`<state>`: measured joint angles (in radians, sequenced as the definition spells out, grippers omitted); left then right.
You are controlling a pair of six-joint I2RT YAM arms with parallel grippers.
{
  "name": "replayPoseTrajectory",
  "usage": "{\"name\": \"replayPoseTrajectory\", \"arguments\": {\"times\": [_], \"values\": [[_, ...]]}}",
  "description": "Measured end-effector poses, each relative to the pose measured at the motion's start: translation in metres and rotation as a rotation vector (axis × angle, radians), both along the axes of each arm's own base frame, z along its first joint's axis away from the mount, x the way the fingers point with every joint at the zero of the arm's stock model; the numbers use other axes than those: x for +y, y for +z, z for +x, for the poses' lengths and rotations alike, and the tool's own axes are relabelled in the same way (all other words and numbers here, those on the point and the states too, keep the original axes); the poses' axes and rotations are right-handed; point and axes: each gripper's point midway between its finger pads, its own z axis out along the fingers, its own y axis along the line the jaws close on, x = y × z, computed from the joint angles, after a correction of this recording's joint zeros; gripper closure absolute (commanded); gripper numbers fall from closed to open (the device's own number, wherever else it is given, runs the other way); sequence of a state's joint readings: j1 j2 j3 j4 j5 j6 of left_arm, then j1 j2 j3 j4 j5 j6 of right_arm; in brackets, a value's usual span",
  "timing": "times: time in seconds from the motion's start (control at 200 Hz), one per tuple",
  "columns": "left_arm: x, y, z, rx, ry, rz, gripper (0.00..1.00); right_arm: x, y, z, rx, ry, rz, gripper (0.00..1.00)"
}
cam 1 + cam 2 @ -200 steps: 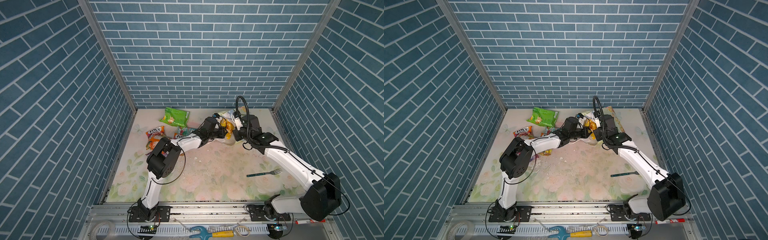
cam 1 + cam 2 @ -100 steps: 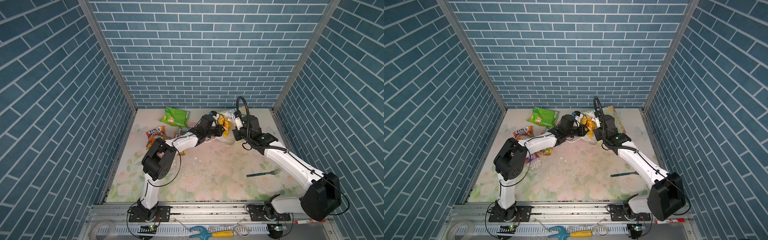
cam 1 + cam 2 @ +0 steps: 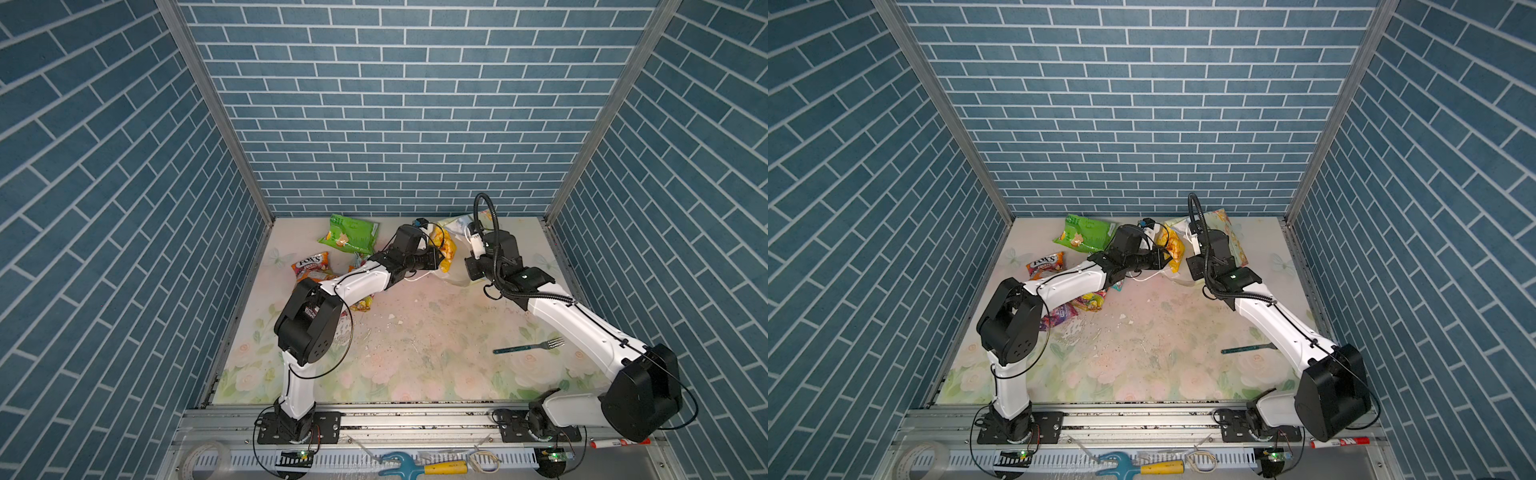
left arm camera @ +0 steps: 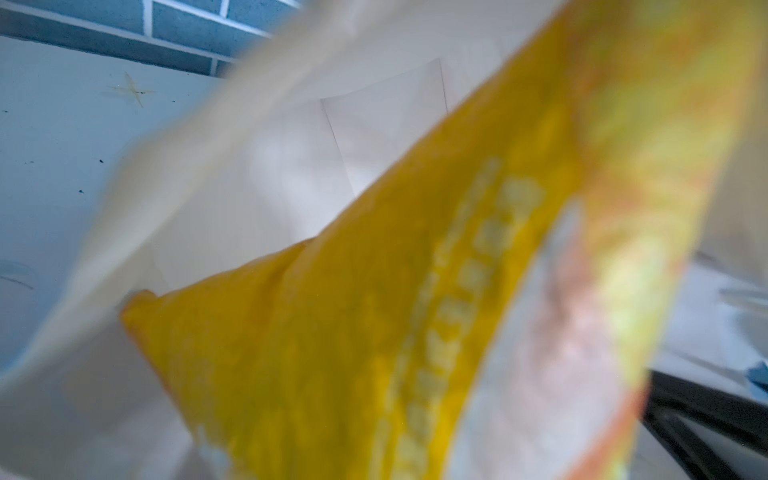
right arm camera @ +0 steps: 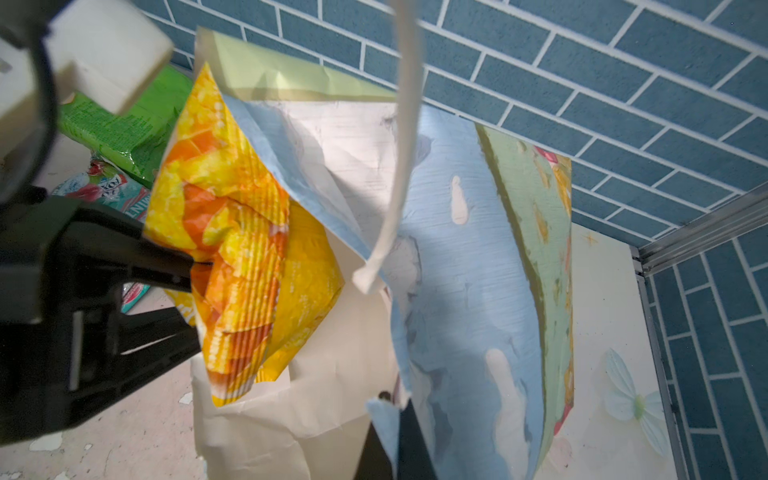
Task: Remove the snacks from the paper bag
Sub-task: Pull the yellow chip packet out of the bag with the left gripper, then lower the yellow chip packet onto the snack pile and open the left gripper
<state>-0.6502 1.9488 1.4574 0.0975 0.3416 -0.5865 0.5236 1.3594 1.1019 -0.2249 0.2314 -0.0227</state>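
The orange-yellow crinkly plastic snack packet (image 5: 241, 249) pokes from the mouth of the pastel cloud-print paper bag (image 5: 457, 270) — left gripper (image 5: 196, 299) clamped on its edge, right gripper (image 5: 392, 436) pinched together on the bag's rim.

Both arms far forward; left gripper (image 3: 439, 258), right gripper (image 5: 395, 415) closed.

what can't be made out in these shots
- Inside of the tall pastel sky-print paper bag: right wrist view, hidden by its folded wall and the orange-yellow crinkly packet; remaining contents unseen.
- Packet's print: left wrist view, blurred, too close.
- Right claw: right wrist view, mostly cut off by the picture's edge.
- Multicoloured candy packets: both top views, partly under the left arm.
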Motion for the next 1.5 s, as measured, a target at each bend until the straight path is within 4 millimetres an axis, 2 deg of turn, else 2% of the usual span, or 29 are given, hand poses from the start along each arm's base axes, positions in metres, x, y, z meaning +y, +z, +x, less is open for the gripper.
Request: {"name": "replayPoseTrajectory", "arguments": {"times": [0.21,0.405,0.55,0.72,0.86,1.06,1.22,1.305,1.435,1.5], "values": [[0.006,0.009,0.001,0.004,0.010,-0.016,1.00,-0.001,0.000,0.001,-0.003,-0.008,-0.004,1.00],[0.009,0.014,0.005,0.015,0.014,-0.044,1.00,-0.005,-0.009,-0.002,0.031,-0.024,-0.019,1.00],[0.013,0.019,0.000,0.019,0.010,-0.062,1.00,-0.006,-0.011,-0.002,0.039,-0.030,-0.020,1.00],[0.029,0.033,-0.002,0.003,0.031,-0.085,1.00,-0.006,-0.012,-0.002,0.042,-0.030,-0.022,1.00],[0.049,0.047,-0.001,-0.018,0.065,-0.096,1.00,-0.004,-0.020,-0.002,0.064,-0.029,-0.027,1.00],[0.086,0.062,-0.004,-0.068,0.149,-0.038,1.00,0.000,-0.029,0.002,0.106,-0.022,-0.033,1.00],[0.128,0.067,-0.008,-0.095,0.242,0.047,1.00,0.002,-0.032,0.000,0.128,-0.020,-0.021,1.00],[0.165,0.056,-0.005,-0.070,0.328,0.089,1.00,0.005,-0.028,-0.001,0.134,-0.012,-0.004,1.00],[0.229,0.024,0.004,0.005,0.483,0.189,1.00,0.012,-0.013,0.001,0.126,0.007,0.034,1.00],[0.254,0.009,0.005,0.047,0.538,0.236,1.00,0.015,-0.008,0.001,0.123,0.018,0.050,1.00]]}}
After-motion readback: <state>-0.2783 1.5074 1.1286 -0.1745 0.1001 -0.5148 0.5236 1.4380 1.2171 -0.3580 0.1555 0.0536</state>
